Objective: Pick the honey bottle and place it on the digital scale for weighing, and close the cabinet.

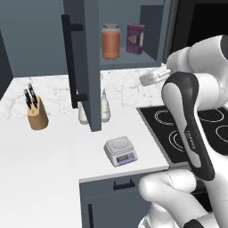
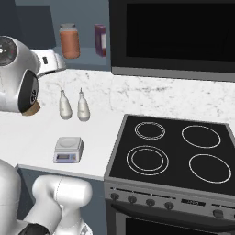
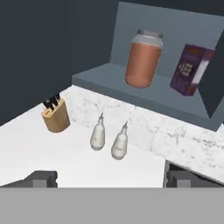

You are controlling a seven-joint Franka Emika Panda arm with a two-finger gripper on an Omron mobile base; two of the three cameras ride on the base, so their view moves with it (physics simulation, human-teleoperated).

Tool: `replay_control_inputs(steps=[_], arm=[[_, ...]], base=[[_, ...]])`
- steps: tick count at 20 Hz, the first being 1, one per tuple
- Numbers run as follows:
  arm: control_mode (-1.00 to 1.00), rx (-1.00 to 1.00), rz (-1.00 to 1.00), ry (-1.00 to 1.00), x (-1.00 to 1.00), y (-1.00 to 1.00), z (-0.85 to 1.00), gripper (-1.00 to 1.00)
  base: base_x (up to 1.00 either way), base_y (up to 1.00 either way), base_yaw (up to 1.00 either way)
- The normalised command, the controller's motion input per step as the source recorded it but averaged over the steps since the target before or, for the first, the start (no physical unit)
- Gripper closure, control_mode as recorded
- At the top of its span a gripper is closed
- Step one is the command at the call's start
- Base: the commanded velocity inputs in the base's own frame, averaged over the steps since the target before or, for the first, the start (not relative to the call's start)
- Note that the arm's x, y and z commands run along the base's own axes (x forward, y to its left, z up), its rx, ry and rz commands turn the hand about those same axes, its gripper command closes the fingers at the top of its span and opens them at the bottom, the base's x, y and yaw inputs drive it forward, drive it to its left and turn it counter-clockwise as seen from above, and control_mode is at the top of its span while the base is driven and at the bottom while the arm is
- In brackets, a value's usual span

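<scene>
I am at the start of the first step — the reach for the honey bottle (image 3: 143, 59), which stands upright on the open cabinet (image 1: 84, 62) shelf, just beside a purple box (image 3: 191, 69) on its right in the hand view. My gripper (image 3: 112, 178) is wide open and holds nothing; its two dark fingertips (image 3: 42, 178) rise far apart at the bottom of the hand view, well short of the shelf and below it, over the worktop (image 1: 44, 151).

The digital scale (image 1: 120, 151) sits near the front edge of the worktop, its platform bare, close to the stove (image 2: 179, 151). Two white shaker bottles (image 3: 109, 139) stand at the back wall under the shelf, and a knife block (image 1: 36, 112) sits further left. The cabinet door hangs open, its edge toward me in the left base view, with the long black handle (image 1: 69, 62) on its face.

The next move, as I judge it, calls for lifting and pushing forward until the jar sits between my fingers — centred on its body, below the grey lid. The jar is stout, so I need the full opening, and I must keep clear of the purple box and the door edge. The door closing comes last.
</scene>
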Motion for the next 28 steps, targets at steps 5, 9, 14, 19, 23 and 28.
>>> replay_control_inputs(steps=[5,9,14,19,23,28], arm=[[-1.0,0.02,0.12,-0.12,0.0,0.03,0.42,-1.0],[-1.0,0.03,0.09,-0.08,0.0,0.1,0.37,-1.0],[-1.0,0.06,0.02,-0.12,0.04,0.07,0.13,-1.0],[-1.0,0.13,-0.02,-0.08,0.1,0.09,0.01,-1.0],[-1.0,0.08,-0.1,-0.12,0.24,0.08,0.0,-1.0],[-1.0,0.0,-0.12,-0.1,0.38,0.03,0.02,-1.0]], base=[[0.0,0.0,0.0],[0.0,0.0,0.0],[0.0,0.0,0.0],[0.0,0.0,0.0],[0.0,0.0,0.0],[0.0,0.0,0.0]])
